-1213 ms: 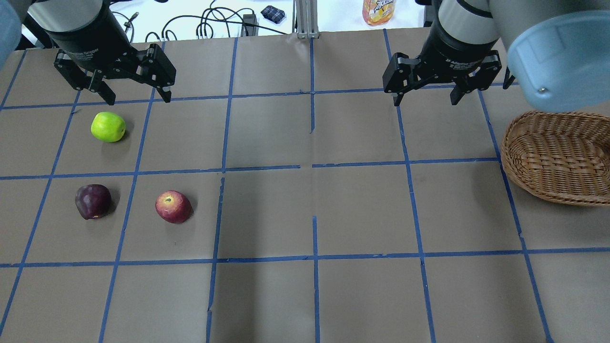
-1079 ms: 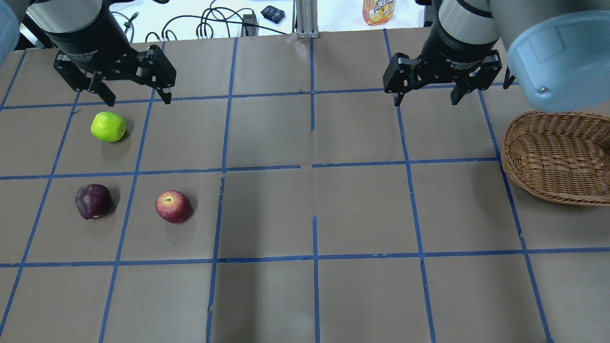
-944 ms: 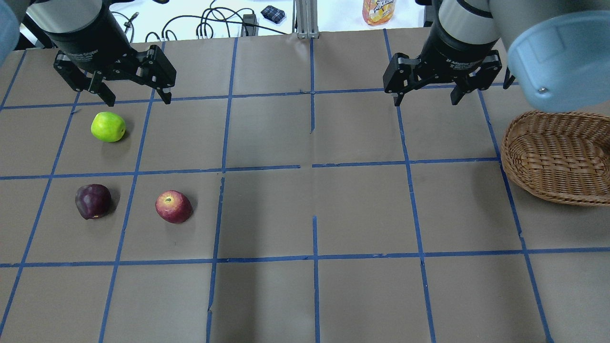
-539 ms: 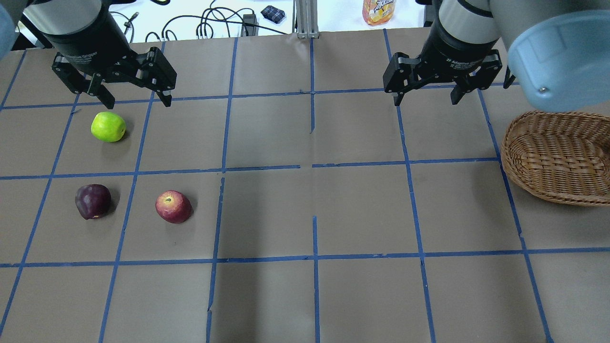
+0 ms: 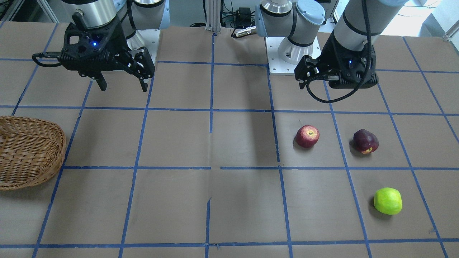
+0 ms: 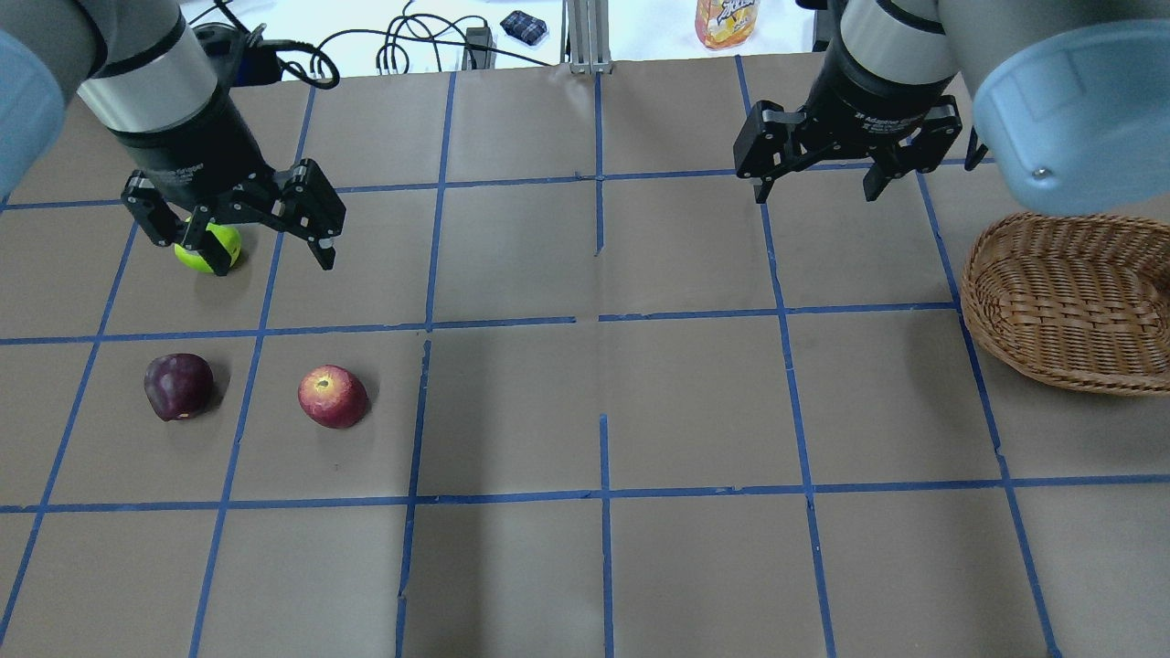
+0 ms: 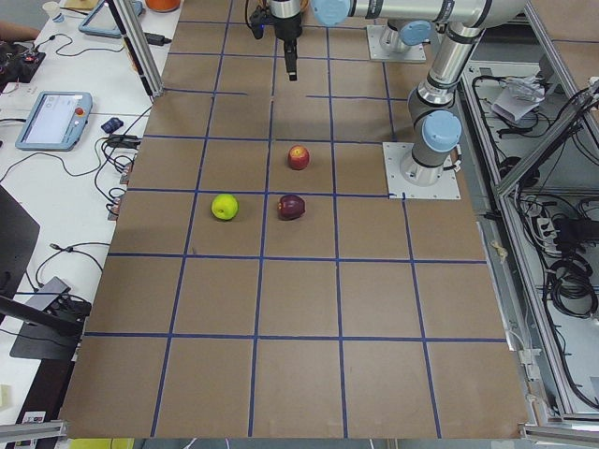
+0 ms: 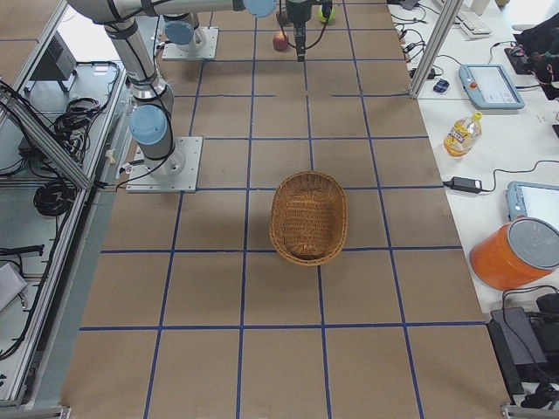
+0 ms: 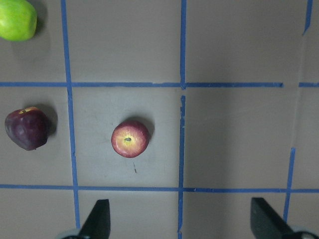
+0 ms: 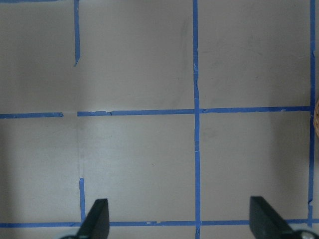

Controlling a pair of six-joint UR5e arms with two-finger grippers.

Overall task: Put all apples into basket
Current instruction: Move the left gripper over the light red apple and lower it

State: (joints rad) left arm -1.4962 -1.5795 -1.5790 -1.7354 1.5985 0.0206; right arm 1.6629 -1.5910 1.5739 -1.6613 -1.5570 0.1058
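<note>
Three apples lie on the robot's left half of the table. The green apple [image 6: 228, 245] is partly covered in the overhead view by my left gripper [image 6: 271, 263], which is open and empty, nearer the robot than it. The dark maroon apple [image 6: 178, 387] and the red apple [image 6: 333, 397] lie nearer the robot. The left wrist view shows the red apple [image 9: 130, 139], the maroon apple [image 9: 27, 128] and the green apple [image 9: 17, 19] ahead of the open fingers. My right gripper [image 6: 816, 194] is open and empty, left of the empty wicker basket [image 6: 1060, 302].
Blue tape lines grid the brown table. An orange drink bottle [image 6: 727, 20] and cables [image 6: 402, 46] lie beyond the far edge. The basket [image 5: 28, 150] is partly cut off by the frame in both the overhead and front-facing views.
My left gripper has moved toward the robot, still open. The right gripper, apples and basket have not moved.
</note>
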